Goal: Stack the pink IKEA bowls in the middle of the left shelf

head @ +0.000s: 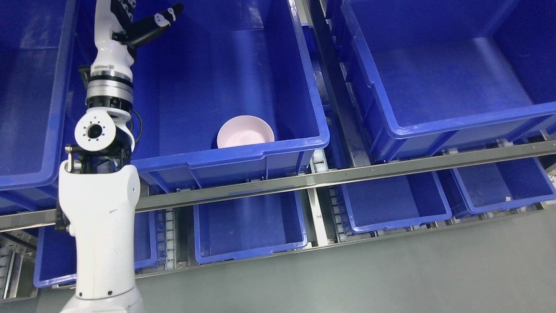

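By the bin's [278, 143] front edge sits a smooth round pink bowl [245, 131], left hand [143, 21] held high toward the back left, away from it, fingers open, holding nothing

Metal shelf rack [304, 178], two tiers visible, roller tracks under the bins. Upper tier: three large blue bins side by side, left bin [26, 108] cut by frame edge, middle bin [226, 161], right bin [434, 126]. Steel divider rail [330, 87] between middle and right. Lower tier: smaller blue bins in a row, one near left [143, 243], centre [247, 230], right of centre [391, 208], far right [499, 187]. Grey floor [391, 278] in front of the rack.
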